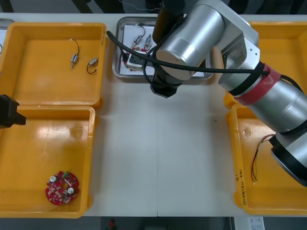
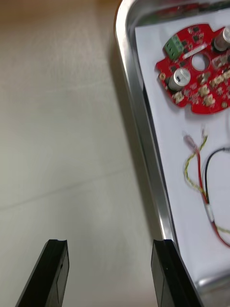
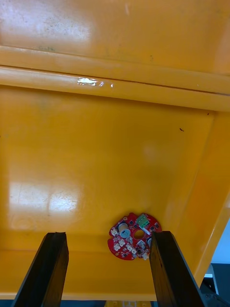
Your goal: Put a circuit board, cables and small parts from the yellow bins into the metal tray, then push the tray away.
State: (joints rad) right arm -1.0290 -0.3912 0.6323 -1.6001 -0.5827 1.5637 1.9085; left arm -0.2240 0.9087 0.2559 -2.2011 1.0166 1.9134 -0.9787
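The loading looks done. The metal tray (image 2: 143,124) sits at the far middle of the bench (image 1: 158,153) and, on its white lining, holds a round red circuit board (image 2: 196,67) and a red, yellow and black cable (image 2: 211,158). In the front view, small metal parts (image 1: 141,40) lie toward the tray's far end.

What is left, by my reading, is only to draw the right arm back. The right gripper (image 2: 110,244) is at the tray's near long rim. Its fingers are wide apart and hold nothing; one is over bare bench and the other right at the rim. Whether that finger touches the metal is hard to make out.

The left gripper (image 3: 109,237) waits above the near left bin (image 1: 91,158), its fingers spread and empty. A second circuit board (image 3: 135,236) lies on the bin floor below them. Spare stock lies in other bins too: two loose small parts (image 1: 74,58) in the far left bin (image 1: 103,52) and a thin spare cable (image 1: 259,153) in the near right bin (image 1: 236,158). None of it seems needed for this tray.
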